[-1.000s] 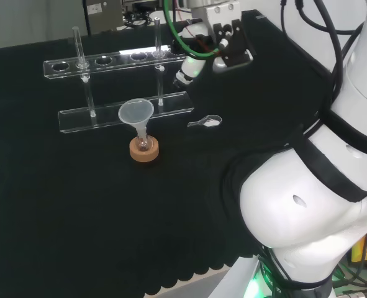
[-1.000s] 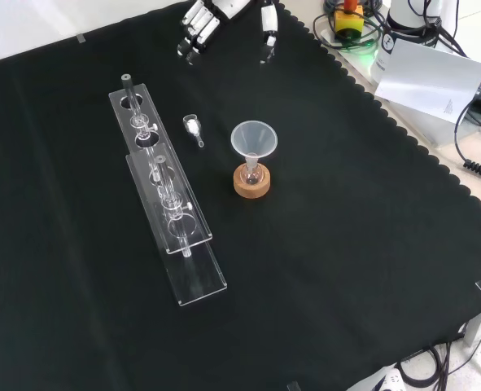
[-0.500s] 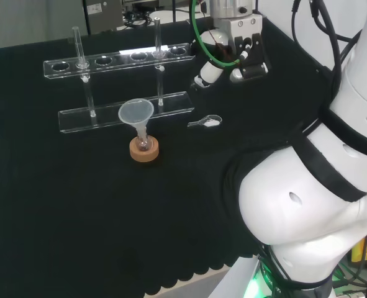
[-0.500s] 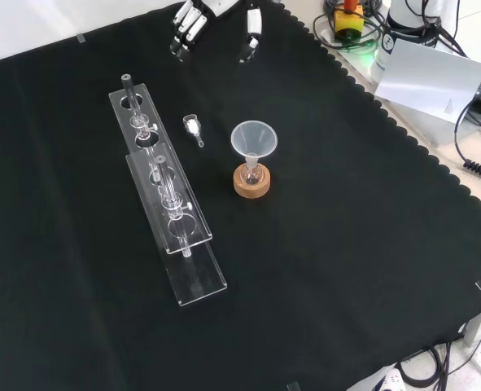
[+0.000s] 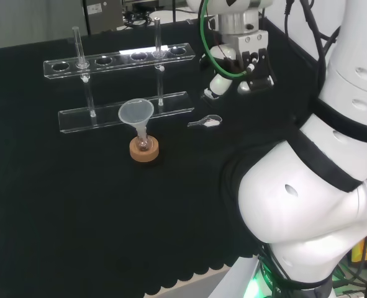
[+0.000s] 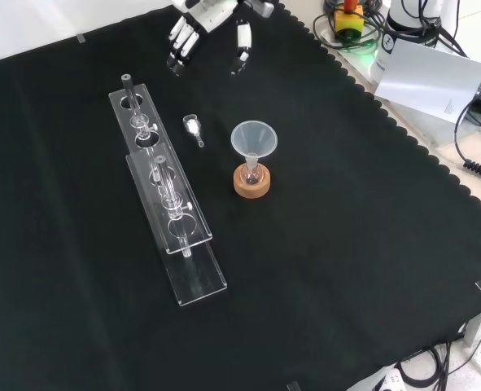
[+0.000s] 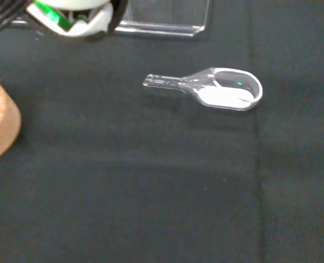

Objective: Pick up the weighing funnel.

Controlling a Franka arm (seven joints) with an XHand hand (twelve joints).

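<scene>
Black cloth is covering the surface (image 6: 346, 244) throughout. Nearest the front camera, a clear test tube rack (image 6: 171, 204) is lying lengthwise. To its right in that view, the funnel (image 6: 254, 140) is standing in a small flask on a cork ring (image 6: 251, 182). Just beyond, between rack and funnel, the weighing funnel (image 6: 193, 127) is lying on the cloth, and the wrist view is showing white powder in its bowl. Farthest off, the robot hand (image 6: 216, 8) is hovering with fingers and thumb spread wide, holding nothing, well apart from the piece. Recommendation: lower directly over the bowl, pinch across its walls, keep it level so the powder stays in, and avoid the rack.
</scene>
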